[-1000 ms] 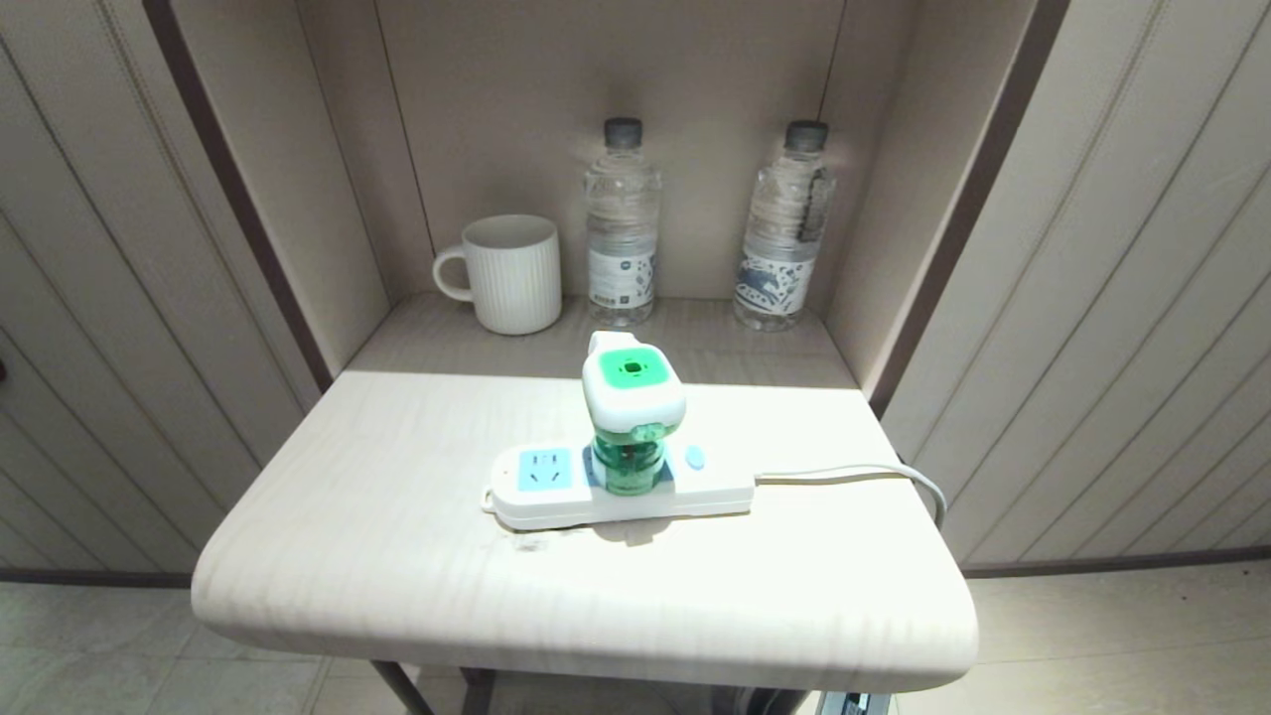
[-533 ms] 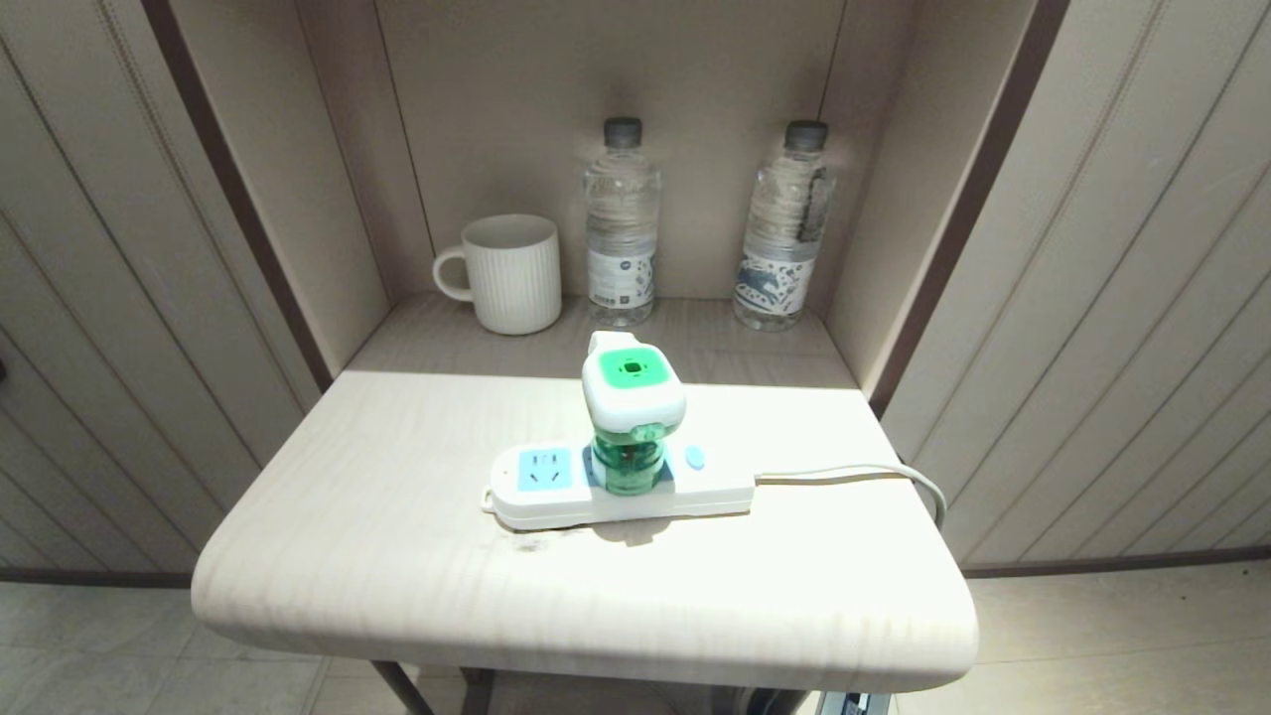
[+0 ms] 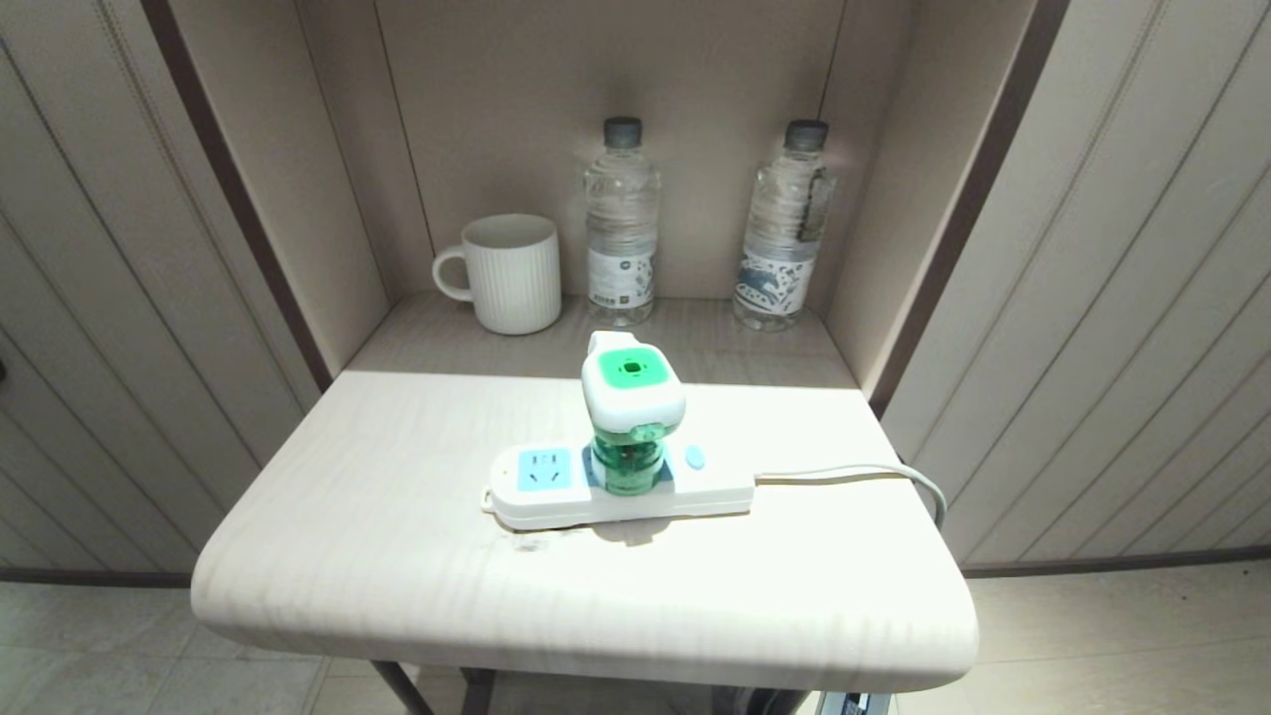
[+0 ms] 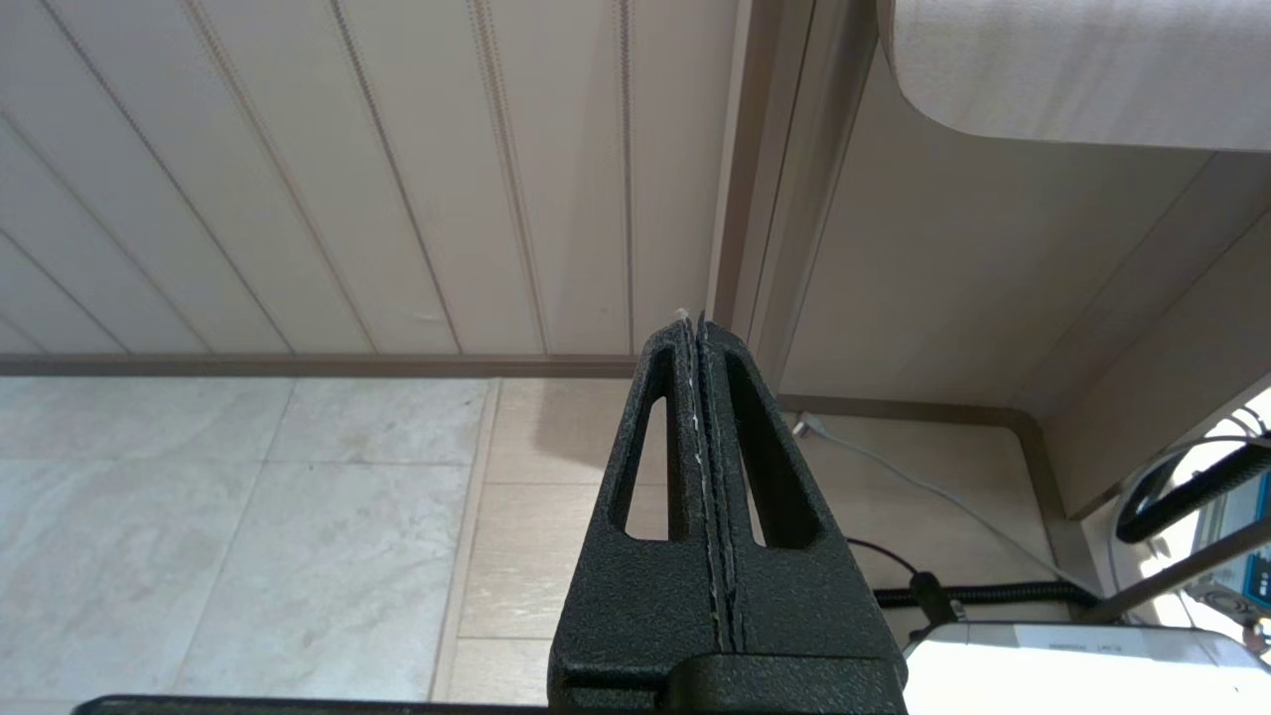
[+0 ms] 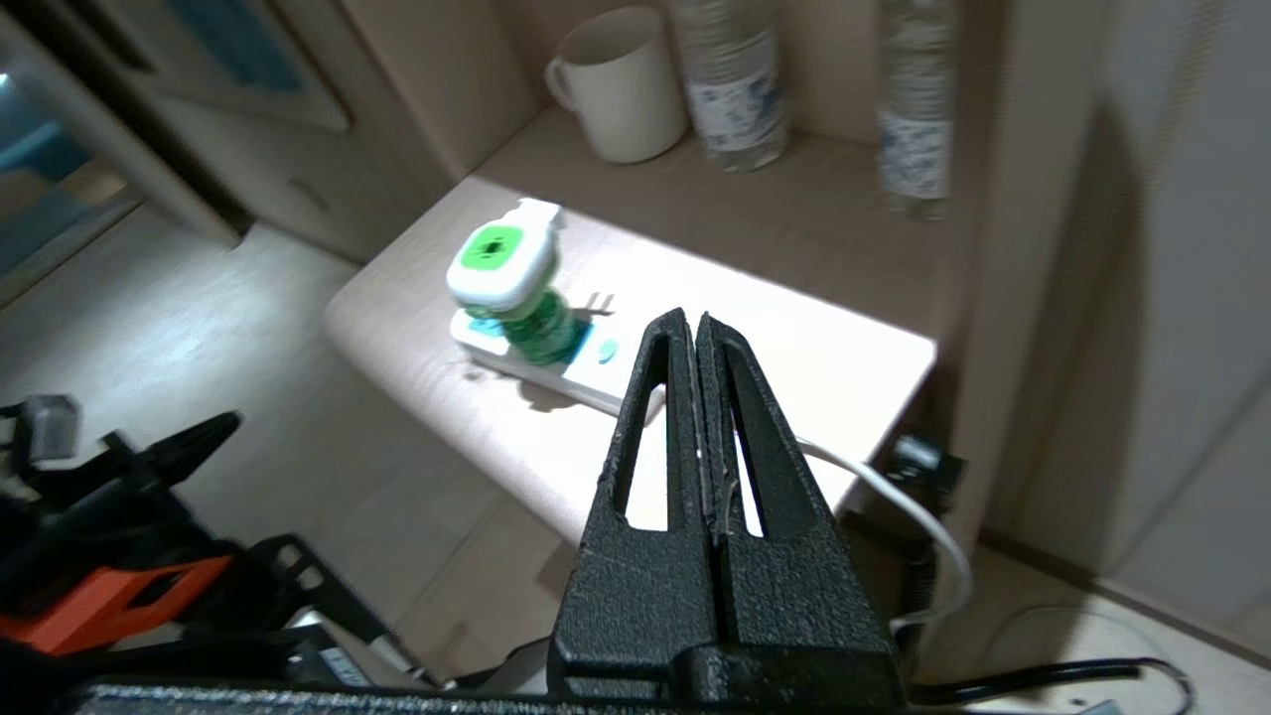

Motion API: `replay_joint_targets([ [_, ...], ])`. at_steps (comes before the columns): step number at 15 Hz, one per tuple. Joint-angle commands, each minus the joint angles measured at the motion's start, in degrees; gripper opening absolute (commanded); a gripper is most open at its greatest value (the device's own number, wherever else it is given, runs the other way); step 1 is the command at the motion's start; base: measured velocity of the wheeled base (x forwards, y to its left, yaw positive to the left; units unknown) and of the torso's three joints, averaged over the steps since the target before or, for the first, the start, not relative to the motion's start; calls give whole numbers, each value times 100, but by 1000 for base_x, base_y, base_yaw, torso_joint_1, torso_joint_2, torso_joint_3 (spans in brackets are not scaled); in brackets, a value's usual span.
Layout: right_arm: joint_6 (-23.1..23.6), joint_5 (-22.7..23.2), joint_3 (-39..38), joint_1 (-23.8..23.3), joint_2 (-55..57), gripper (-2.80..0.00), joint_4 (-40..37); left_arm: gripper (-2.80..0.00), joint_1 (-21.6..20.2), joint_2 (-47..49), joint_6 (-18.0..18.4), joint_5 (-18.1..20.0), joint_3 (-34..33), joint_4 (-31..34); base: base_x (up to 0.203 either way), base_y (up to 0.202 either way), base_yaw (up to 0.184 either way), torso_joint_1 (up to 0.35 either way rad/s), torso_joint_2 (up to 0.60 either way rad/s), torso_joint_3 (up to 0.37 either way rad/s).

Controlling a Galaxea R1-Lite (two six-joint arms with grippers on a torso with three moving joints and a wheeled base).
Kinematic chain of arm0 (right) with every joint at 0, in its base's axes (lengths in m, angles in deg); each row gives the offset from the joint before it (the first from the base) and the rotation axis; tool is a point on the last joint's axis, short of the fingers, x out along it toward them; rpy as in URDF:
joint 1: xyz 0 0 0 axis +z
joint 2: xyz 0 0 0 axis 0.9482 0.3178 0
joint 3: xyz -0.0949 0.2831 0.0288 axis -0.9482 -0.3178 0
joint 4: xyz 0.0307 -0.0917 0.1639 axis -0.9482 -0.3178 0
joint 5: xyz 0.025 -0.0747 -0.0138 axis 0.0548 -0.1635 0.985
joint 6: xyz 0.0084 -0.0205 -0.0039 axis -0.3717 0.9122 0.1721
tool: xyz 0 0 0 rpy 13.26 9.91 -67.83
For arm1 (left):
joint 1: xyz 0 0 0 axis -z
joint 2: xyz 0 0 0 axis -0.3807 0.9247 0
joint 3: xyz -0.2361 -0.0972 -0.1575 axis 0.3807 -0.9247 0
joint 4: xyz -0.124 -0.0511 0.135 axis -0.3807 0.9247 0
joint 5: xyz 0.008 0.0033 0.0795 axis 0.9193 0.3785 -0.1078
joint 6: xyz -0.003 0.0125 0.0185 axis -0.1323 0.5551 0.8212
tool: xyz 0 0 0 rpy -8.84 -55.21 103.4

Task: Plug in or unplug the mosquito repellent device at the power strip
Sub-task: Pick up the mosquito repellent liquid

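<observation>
Device (image 3: pixel 633 417) is standing plugged into the strip (image 3: pixel 616 487), so I am unplugging; my right gripper (image 5: pixel 693 333), pressed together and empty, is hanging well short, left gripper (image 4: pixel 692 328) likewise parked low.

The head camera is looking down at the table (image 3: pixel 397 556); the right wrist camera is sharing it from the near right; the left wrist camera is facing floor (image 4: pixel 248 536) beneath.

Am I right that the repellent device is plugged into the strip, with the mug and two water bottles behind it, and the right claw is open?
Not quite: the right claw is shut, its fingers pressed together in the right wrist view. The rest holds: the mosquito repellent device stands plugged into the power strip, with the mug and two water bottles behind it.
</observation>
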Motion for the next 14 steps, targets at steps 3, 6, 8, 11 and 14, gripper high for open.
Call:
replay_joint_targets([
  [3, -106, -2740, 408, 2994, 1247, -280, -179, -280, 4, 2, 0, 0, 0, 6, 0, 0, 0, 0, 0, 0],
  [6, -79, -4991, -29, 4589, 1629, -280, 654, -280, 0, 2, 0, 0, 0, 6, 0, 0, 0, 0, 0, 0],
  [8, 100, -5272, -652, 4717, 1710, -280, 1752, -280, 4, 2, 0, 0, 0, 6, 0, 0, 0, 0, 0, 0],
  [11, 655, -5739, -1304, 4975, 1881, -280, 3413, -280, 4, 2, 0, 0, 0, 6, 0, 0, 0, 0, 0, 0],
  [14, 1280, -6239, -1870, 5282, 2408, -280, 5543, -280, 2, 2, 0, 0, 0, 6, 0, 0, 0, 0, 0, 0],
])
